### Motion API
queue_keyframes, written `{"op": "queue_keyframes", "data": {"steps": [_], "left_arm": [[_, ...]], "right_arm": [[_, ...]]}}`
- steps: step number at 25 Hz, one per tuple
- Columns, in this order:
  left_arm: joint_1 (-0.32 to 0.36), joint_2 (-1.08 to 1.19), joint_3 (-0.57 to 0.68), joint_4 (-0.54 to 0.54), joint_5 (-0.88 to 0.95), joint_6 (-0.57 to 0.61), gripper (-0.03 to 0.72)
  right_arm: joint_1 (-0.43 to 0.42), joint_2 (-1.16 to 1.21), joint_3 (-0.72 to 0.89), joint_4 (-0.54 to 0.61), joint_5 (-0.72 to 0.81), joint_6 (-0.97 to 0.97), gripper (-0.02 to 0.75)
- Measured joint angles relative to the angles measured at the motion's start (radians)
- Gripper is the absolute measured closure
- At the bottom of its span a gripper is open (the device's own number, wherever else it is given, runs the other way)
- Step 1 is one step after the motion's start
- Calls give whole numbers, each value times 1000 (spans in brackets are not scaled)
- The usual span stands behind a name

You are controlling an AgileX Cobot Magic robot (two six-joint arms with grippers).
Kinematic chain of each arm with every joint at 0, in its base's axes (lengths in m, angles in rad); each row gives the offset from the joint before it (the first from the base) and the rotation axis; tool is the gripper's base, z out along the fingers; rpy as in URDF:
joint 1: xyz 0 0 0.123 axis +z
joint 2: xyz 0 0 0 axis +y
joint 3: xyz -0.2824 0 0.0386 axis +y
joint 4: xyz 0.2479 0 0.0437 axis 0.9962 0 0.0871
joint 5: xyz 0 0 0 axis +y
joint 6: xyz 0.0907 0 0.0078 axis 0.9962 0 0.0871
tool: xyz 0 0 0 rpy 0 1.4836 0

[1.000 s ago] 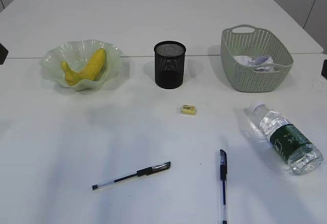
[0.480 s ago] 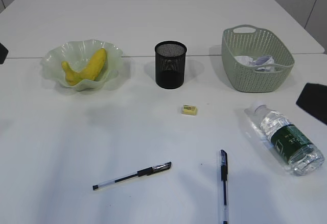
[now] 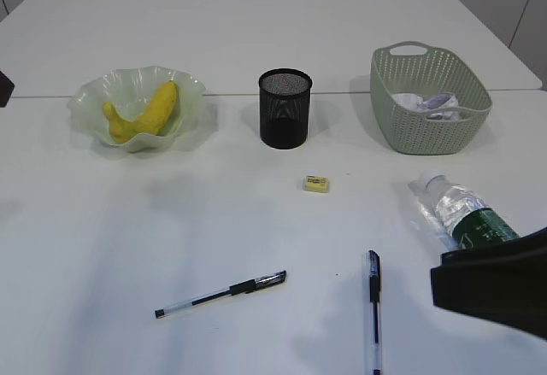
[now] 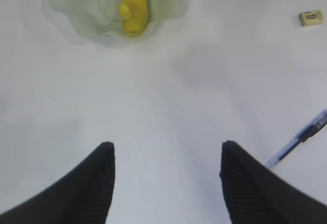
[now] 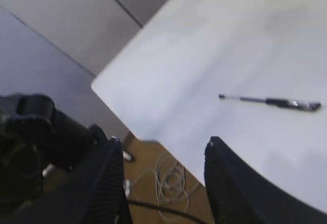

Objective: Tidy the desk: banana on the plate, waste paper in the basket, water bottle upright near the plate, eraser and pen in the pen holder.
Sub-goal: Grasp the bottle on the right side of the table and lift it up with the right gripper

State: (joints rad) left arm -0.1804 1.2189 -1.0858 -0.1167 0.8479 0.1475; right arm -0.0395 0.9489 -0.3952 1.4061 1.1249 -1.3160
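On the large plain white desk (image 3: 256, 42) the pale green translucent plate with the wavy, ruffled rim (image 3: 85, 106) sits far left, just in front of the seam; the curved yellow banana (image 3: 145, 114) lies inside it. The left gripper (image 4: 166, 183) shows in the left wrist view, and a bit of it at the left edge of the exterior view; its two black fingers (image 4: 97, 183) stand well apart with bare desk between them, holding nothing, short of the plate. Nearer the front edge a clear-barrelled pen with a black grip (image 3: 220, 294) lies at a slant, alone. The black metal mesh pen holder (image 3: 285, 108) stands upright at the middle, just in front of the seam; the tiny yellow rectangular eraser (image 3: 315, 184) lies on the desk in front of it, slightly right, apart from it. A second pen with a dark cap (image 3: 373, 307) lies pointing away from the front edge, right of the first. The sage-green oval basket with woven-look walls (image 3: 427, 123) stands at the right; the crumpled white waste paper (image 3: 425, 103) rests inside it. In front of the basket the small clear water bottle with white cap and dark green label (image 3: 457, 214) lies on its side, cap toward the basket; its lower end is hidden behind the black right gripper (image 5: 163, 183), which fills the lower right corner of the exterior view. Its fingers are parted with nothing between them; the right wrist view is blurred.
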Motion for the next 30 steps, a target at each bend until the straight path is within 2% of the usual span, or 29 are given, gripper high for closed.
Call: {"op": "queue_keyframes", "data": {"steps": [2, 4, 6, 9, 12, 19, 22, 26, 30], "left_arm": [[0, 0, 0, 0, 0, 0, 223], [0, 0, 0, 0, 0, 0, 223], [0, 0, 0, 0, 0, 0, 223], [0, -1, 0, 0, -2, 0, 223], [0, -2, 0, 0, -6, 0, 223], [0, -3, 0, 0, -10, 0, 223], [0, -3, 0, 0, -10, 0, 223], [0, -3, 0, 0, -10, 0, 223], [0, -3, 0, 0, -10, 0, 223]], "right_arm": [[-82, 59, -72, -132, 8, 72, 355], [-137, 83, -135, -210, -31, 131, 355], [-147, 100, -176, -368, -123, 226, 355], [-129, 117, -185, -690, -283, 445, 355], [-91, 129, -185, -1003, -372, 667, 357], [29, 130, -195, -1458, -461, 1019, 360], [61, 130, -221, -1475, -483, 1083, 361], [83, 137, -251, -1363, -498, 1031, 359], [83, 190, -296, -1282, -492, 981, 324]]}}
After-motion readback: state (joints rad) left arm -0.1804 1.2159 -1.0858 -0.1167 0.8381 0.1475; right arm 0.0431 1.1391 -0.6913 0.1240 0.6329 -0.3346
